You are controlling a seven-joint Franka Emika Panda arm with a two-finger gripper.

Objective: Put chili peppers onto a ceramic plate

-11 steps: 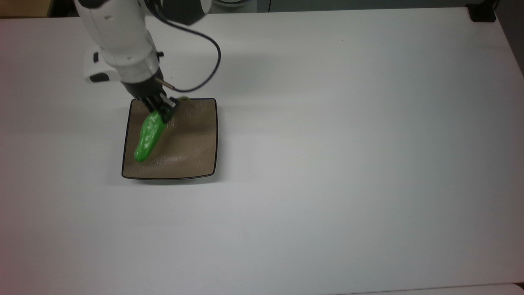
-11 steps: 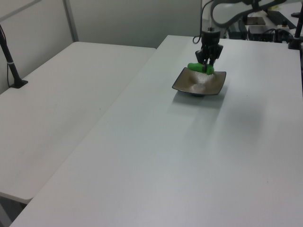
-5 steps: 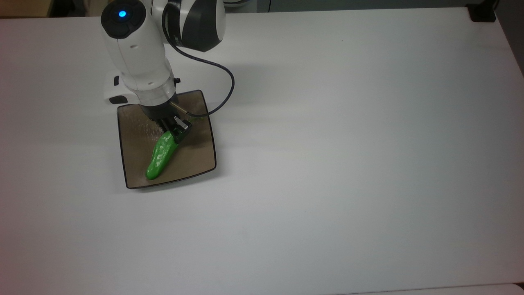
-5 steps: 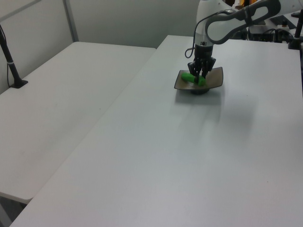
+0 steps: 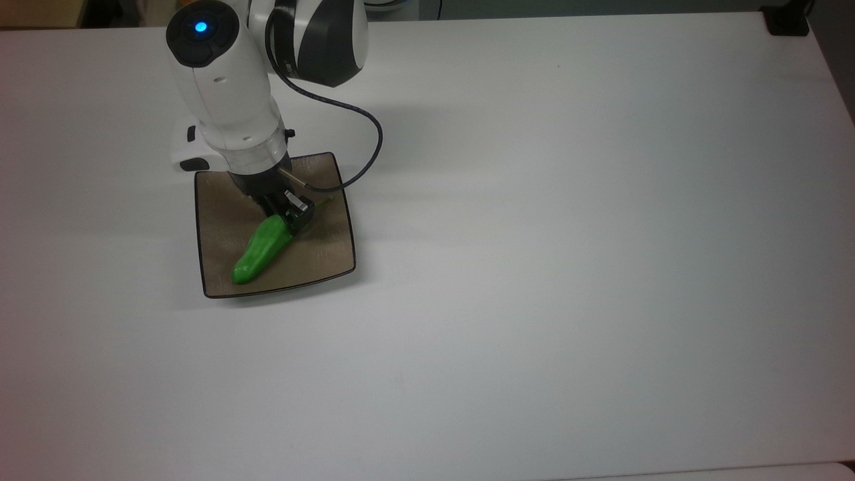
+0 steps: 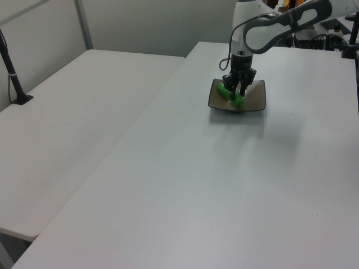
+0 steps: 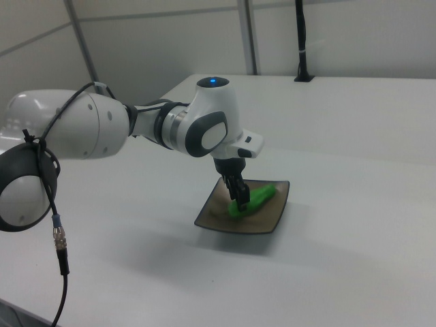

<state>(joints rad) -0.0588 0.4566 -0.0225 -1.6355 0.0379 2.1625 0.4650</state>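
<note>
Bright-green pepper, taupe-brown plate

You have a broad white tabletop under even, soft light. In the left view a second white table adjoins it at nine o'clock, with a black post standing on it. Pale panelled walls rise at twelve o'clock.

Glossy green chili pepper lying diagonally on square taupe-brown ceramic plate, dark-rimmed.
</note>
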